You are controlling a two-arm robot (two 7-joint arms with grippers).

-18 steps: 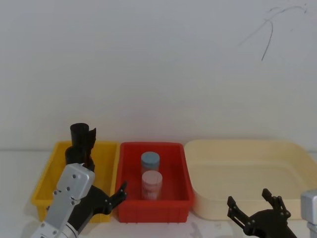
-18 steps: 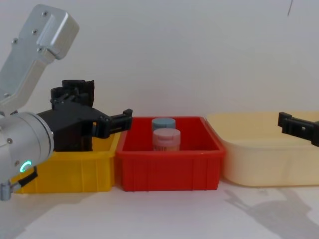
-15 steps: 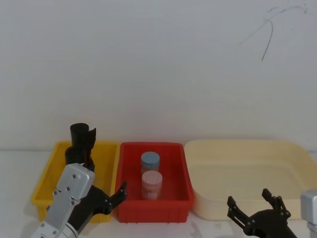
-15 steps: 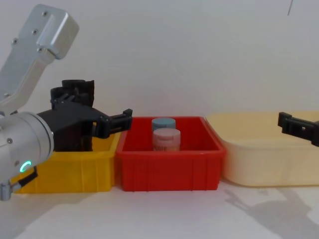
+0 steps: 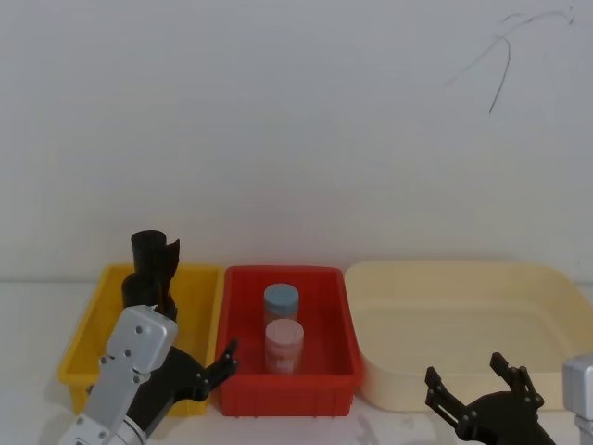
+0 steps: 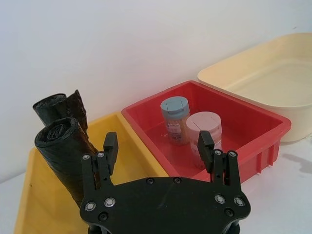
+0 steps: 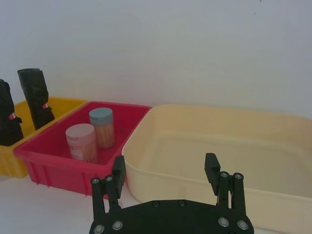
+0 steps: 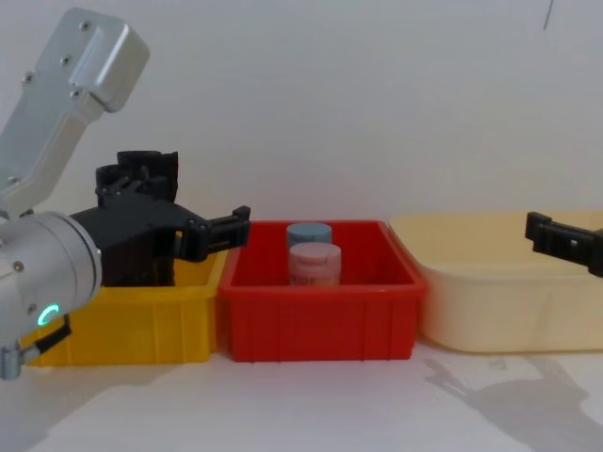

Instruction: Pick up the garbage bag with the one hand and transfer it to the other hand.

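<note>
- Evidently the grab has not begun: the left pincer [image 6: 158,141], black and two-fingered on its silver-grey, teal-ringed arm, hangs released with fingers spread. It sits at the front of the yellow plastic bin [image 8: 141,325], near where that meets the red plastic bin [image 8: 320,325].
- That spread looks meant to straddle the garbage bag [image 6: 61,151], the nearer tall black crinkly roll, which stands inside the yellow bin just beyond one finger. A twin black roll [image 6: 63,105] stands close behind it.
- Meanwhile the right pincer [image 7: 165,163], black and long-fingered, waits low before the cream plastic tub [image 8: 509,311]. It is also released, probably ready to receive.
- The bag stands upright, its long axis vertical and its rolled end pointing up, so a sideways grip across its width should suit.
</note>
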